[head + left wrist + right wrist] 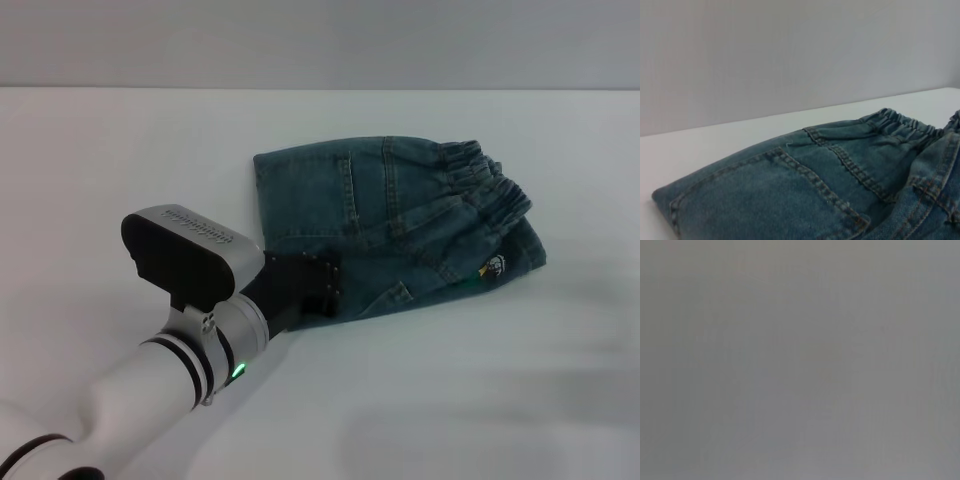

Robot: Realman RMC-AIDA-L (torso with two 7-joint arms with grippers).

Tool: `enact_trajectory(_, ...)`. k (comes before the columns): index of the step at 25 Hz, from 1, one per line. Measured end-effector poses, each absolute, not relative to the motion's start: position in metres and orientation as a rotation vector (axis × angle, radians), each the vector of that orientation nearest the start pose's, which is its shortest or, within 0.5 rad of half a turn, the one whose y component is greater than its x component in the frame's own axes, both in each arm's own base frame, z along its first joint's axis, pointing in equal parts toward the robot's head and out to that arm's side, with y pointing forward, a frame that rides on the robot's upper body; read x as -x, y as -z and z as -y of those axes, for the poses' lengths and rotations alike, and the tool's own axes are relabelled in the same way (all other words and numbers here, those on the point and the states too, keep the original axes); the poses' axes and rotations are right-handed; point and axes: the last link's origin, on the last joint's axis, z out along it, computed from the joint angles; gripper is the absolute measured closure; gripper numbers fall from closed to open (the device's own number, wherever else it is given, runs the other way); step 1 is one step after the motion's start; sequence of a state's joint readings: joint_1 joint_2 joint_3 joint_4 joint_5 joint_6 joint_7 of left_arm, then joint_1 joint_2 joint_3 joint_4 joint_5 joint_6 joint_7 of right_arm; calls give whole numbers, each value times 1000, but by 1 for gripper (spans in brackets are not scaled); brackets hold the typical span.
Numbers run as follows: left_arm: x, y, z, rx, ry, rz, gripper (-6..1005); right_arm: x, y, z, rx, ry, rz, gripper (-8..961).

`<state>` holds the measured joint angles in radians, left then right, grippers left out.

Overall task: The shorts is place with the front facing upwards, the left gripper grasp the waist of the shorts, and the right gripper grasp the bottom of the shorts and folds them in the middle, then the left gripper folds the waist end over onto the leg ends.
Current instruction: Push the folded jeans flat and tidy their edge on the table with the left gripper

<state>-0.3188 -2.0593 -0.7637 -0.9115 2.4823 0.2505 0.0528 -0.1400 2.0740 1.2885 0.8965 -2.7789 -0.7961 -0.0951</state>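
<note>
Head view: left gripper on folded shorts (jaw state unreadable) | right gripper unseen

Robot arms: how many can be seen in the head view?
1. The left arm reaches in from the lower left, its claw at the near left edge of the folded shorts. The right arm is out of view.
</note>
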Motion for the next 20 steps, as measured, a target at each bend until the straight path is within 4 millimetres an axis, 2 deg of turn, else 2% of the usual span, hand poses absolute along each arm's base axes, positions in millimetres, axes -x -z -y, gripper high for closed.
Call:
enact_trajectory(16, 220, 141, -312, 2218, 482, 754, 894, -345, -16, -252, 1465, -496, -575, 953)
enact_trajectory(20, 212, 132, -305, 2181, 581, 689, 886, -342, -12, -251, 1481, -498, -561, 954)
